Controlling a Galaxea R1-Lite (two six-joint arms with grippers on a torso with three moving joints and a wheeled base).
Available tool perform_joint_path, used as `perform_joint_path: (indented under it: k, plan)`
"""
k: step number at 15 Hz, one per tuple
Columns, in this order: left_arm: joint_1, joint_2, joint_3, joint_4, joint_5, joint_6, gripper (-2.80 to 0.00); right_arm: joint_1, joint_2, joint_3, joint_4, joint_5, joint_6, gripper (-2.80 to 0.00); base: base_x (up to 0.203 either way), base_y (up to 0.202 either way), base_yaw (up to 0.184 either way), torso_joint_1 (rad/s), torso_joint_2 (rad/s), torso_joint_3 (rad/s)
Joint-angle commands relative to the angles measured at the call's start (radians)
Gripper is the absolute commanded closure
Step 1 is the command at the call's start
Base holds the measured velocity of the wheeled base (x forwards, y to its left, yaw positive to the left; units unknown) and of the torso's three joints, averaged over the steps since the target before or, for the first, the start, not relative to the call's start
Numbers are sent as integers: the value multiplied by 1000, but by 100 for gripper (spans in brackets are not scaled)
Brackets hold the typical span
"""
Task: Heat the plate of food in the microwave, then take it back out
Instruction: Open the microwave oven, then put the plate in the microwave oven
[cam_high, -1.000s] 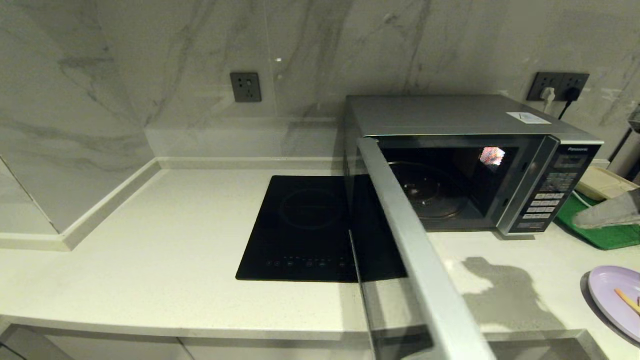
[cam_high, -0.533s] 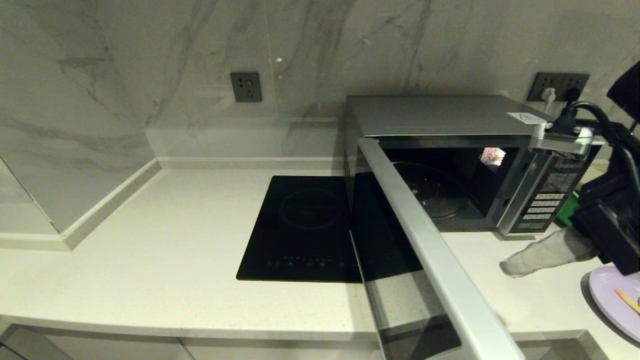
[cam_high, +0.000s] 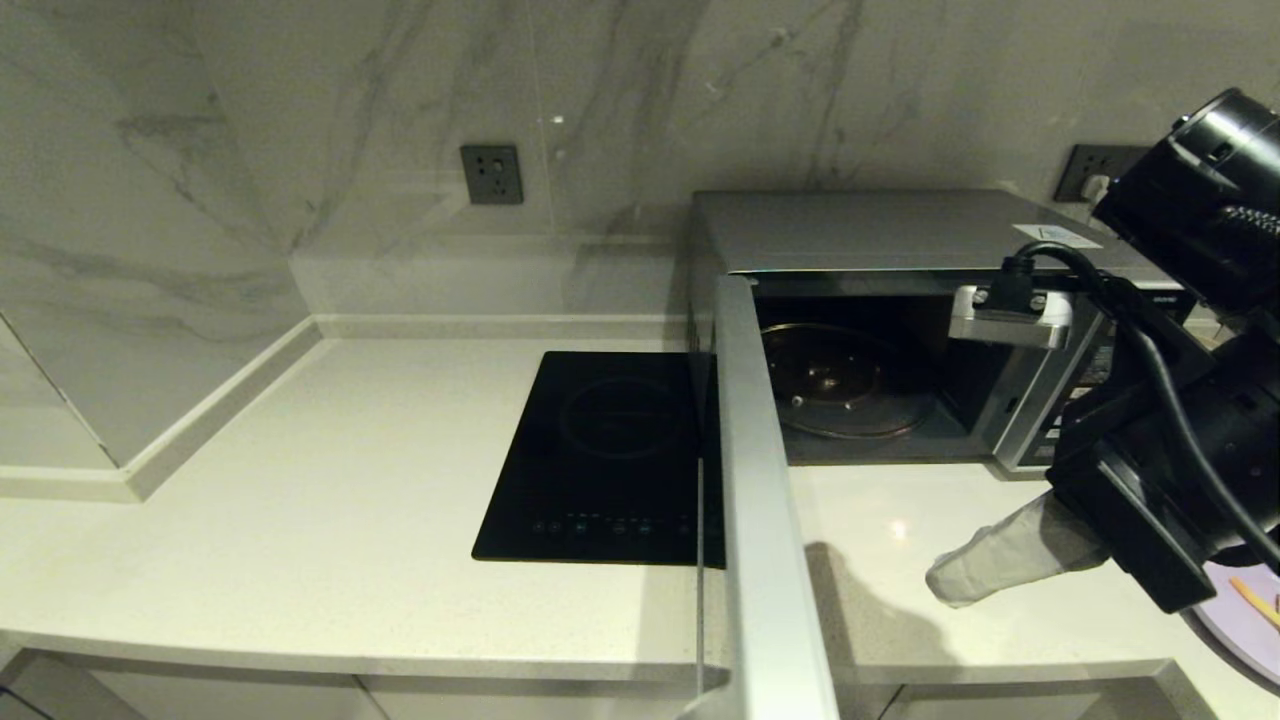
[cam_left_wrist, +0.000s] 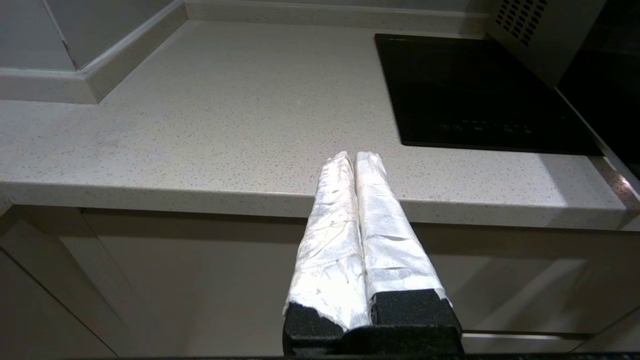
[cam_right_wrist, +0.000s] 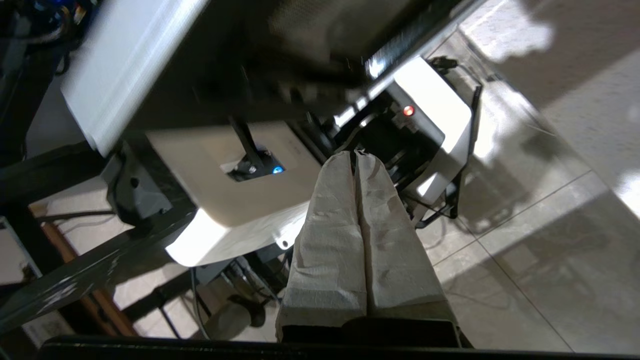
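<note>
Pale speckled countertop against a marble-look wall; one induction hob, two wall sockets. One microwave, door open. Plate of food at the counter's right edge. Right gripper and left gripper: jaws together, empty.

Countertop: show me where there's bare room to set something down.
The countertop is bare between the left wall corner and the induction hob. Right of the open microwave door it is crowded: right end effector, and the plate of food at the edge.
</note>
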Motion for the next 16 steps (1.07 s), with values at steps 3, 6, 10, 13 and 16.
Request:
perform_joint_path:
  k: [3, 6, 10, 13, 16]
  plan:
    - [0, 0, 0, -1, 0, -1, 0, 62, 25, -3, 6, -5, 0, 0, 0, 0, 0, 0, 0, 0]
    - [0, 0, 0, -1, 0, -1, 0, 101, 63, -38, 6, -41, 2, 0, 0, 0, 0, 0, 0, 0]
    - [0, 0, 0, -1, 0, -1, 0, 123, 80, -59, 6, -47, 2, 0, 0, 0, 0, 0, 0, 0]
    - [0, 0, 0, -1, 0, -1, 0, 124, 79, -56, 6, -47, 3, 0, 0, 0, 0, 0, 0, 0]
    - [0, 0, 0, -1, 0, -1, 0, 123, 65, -50, 8, -56, 12, 0, 0, 0, 0, 0, 0, 0]
